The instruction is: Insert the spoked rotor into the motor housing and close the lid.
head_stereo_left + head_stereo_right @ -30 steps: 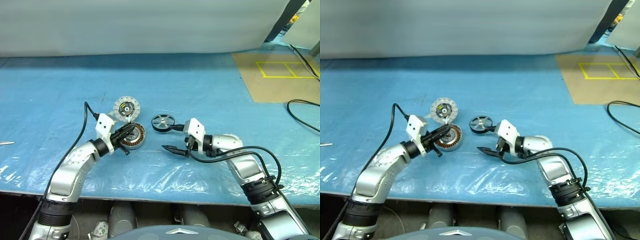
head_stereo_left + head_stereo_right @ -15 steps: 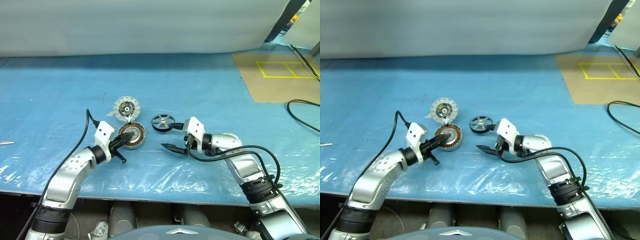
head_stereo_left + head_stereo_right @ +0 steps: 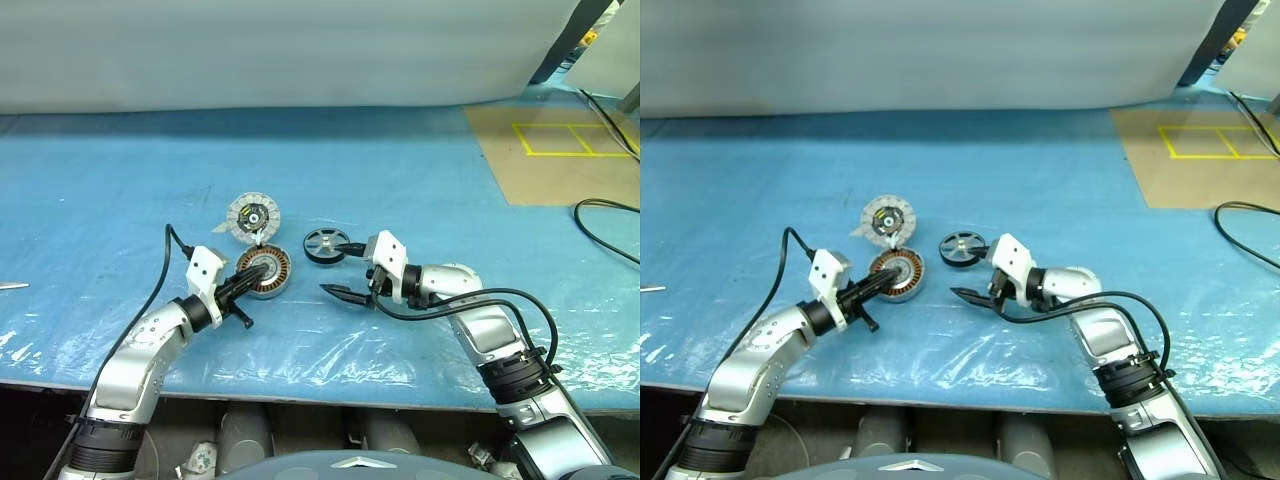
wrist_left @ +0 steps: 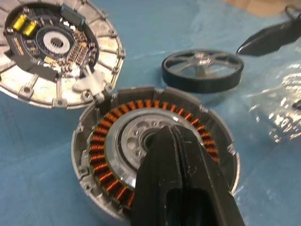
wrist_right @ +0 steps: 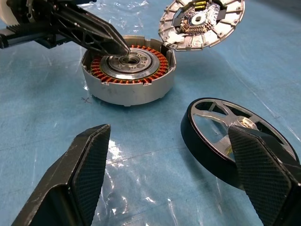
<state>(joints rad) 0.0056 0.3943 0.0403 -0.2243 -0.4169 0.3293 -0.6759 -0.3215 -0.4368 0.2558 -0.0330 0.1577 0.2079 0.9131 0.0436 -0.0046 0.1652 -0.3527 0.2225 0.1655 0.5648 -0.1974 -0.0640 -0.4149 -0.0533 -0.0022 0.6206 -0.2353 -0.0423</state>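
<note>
Left gripper fingers pressed together, tips resting on motor housing centre hub, likely pinning housing steady. Right gripper fingers spread wide, empty, one finger reaching toward spoked rotor lying just ahead, apparently lining up for pickup. Lid lying beyond housing, waiting.

Blue table under clear plastic sheet. On it: motor housing, lid touching behind, spoked rotor just beside.
</note>
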